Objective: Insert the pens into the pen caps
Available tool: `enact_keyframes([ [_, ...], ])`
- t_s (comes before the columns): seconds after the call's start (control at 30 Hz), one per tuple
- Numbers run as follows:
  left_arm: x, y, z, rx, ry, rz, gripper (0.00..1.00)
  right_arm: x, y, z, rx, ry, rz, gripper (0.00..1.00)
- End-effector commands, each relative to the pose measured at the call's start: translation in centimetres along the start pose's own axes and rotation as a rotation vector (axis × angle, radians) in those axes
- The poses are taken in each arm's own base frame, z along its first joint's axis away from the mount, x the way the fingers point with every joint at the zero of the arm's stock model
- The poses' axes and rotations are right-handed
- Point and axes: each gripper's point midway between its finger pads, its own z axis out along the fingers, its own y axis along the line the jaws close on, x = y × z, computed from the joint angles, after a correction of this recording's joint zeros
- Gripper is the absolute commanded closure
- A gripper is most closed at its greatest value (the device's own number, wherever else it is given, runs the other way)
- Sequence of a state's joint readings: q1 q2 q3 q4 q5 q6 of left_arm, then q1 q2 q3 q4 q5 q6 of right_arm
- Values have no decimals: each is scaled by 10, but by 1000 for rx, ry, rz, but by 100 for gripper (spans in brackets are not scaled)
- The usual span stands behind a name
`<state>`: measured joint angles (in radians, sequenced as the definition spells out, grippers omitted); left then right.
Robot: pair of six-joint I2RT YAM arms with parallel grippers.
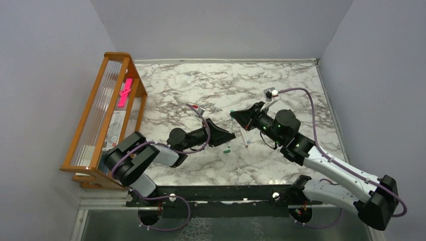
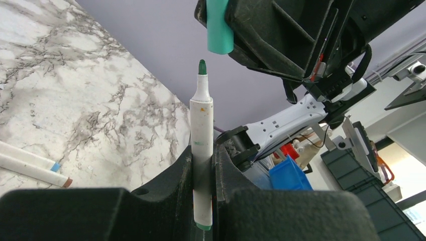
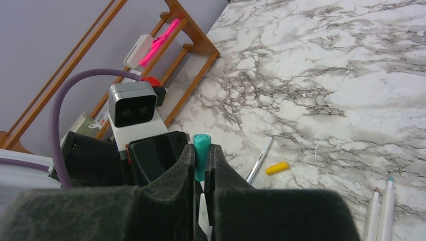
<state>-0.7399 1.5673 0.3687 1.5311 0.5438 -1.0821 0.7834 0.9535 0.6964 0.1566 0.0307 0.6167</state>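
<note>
- The left gripper [image 2: 203, 153] is clenched on the lower barrel of a white-barrelled pen with a green tip [image 2: 202, 120]. From the left wrist, the whole barrel shows between its fingers, down to the pen's bottom end.
- The right gripper [image 3: 201, 168] is clamped on a stubby teal plastic cap [image 3: 201, 148], held in line with that green tip.
- In the left wrist view the tip and the cap's mouth are close but apart, and the frame edge cuts off the cap's far end.
- From the right wrist, its own fingers hide almost all of the held pen.
- On the marble-patterned table [image 3: 351, 75], a thin white pen [image 3: 260, 160] lies just beside a small yellow-orange cap [image 3: 277, 167].
- Two more white pens [image 3: 380, 211] lie side by side, cut off by the bottom edge.
- Farthest off, a wooden rack [image 1: 100, 110] holds a bright pink strip [image 1: 124, 93]. Its other contents are too blurred to name.
</note>
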Motion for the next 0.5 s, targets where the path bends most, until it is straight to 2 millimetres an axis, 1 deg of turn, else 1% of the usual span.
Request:
enact_keyframes([
  [0.0,-22,-36,4,128,-76,104,100,-3,6,0,-41,-17,-14,99],
  [0.1,-22,-39,1,130,-80,107,100,-6,6,0,-35,-30,-22,99],
  [0.27,-23,-43,1,139,-83,112,100,-5,4,0,-28,-18,-35,99],
  [0.47,-21,-38,2,131,-76,102,100,-5,11,-2,-64,-23,-21,99],
])
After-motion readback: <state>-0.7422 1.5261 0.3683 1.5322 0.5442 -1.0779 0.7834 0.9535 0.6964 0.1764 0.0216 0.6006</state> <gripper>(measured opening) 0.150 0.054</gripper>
